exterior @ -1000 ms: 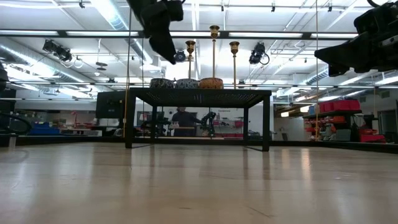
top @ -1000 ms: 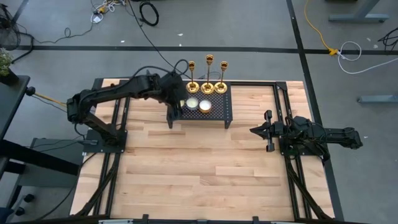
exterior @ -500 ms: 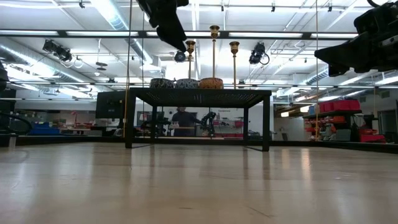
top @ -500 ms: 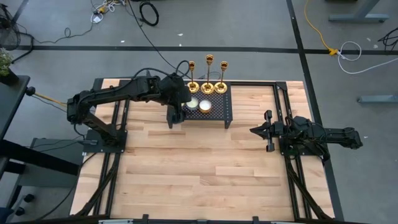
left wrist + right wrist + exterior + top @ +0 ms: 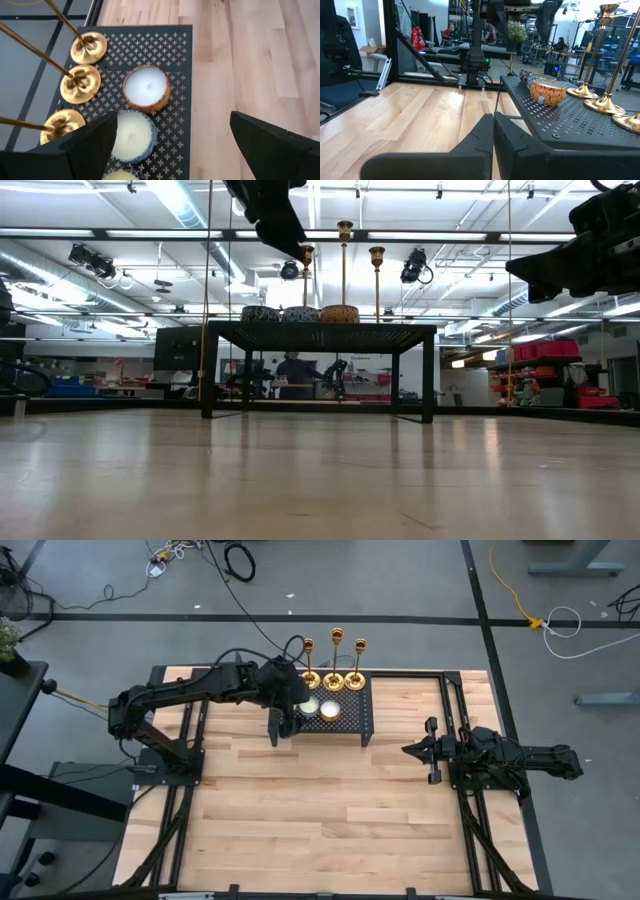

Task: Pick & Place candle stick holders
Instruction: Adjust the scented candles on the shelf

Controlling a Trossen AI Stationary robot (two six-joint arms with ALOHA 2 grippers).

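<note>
Candlesticks (image 5: 80, 84) on rack (image 5: 170, 45), stems cropped

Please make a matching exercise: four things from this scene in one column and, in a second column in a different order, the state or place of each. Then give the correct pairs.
1. left end effector
2. right end effector
3. candle stick holders
4. black mesh rack

A. shut, away from the rack
B. stands on the wooden table
C. open, above the candles
D. in a row along the rack's far edge

Pairs: 1-C, 2-A, 3-D, 4-B
</note>
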